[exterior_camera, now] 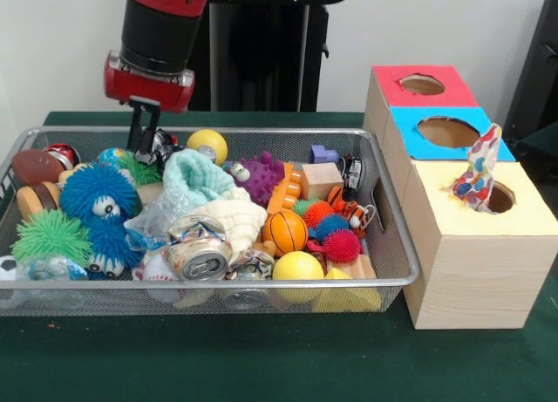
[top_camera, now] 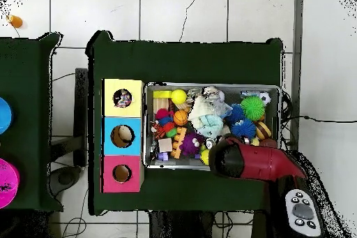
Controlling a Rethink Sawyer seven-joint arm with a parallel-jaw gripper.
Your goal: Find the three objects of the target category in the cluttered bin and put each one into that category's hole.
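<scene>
The silver wire-mesh bin (exterior_camera: 218, 286) is packed with toys; in the overhead view its rim (top_camera: 145, 127) lies right of the boxes. One white cloth with coloured spots (exterior_camera: 477, 177) hangs half out of the yellow-surround hole (exterior_camera: 501, 200), and it also shows inside that hole in the overhead view (top_camera: 123, 98). No other spotted cloth shows among the clutter. My gripper (exterior_camera: 144, 139) reaches down into the bin's far left corner, beside a yellow ball (exterior_camera: 207, 145). In the overhead view the red arm (top_camera: 247, 162) hides it.
The blue-surround hole (exterior_camera: 446, 132) and red-surround hole (exterior_camera: 422, 84) lie behind the yellow one. The bin holds blue fuzzy toys (exterior_camera: 98, 193), a teal knitted cloth (exterior_camera: 193, 175), a crushed can (exterior_camera: 199, 258), an orange basketball (exterior_camera: 285, 231) and a wooden block (exterior_camera: 321, 180).
</scene>
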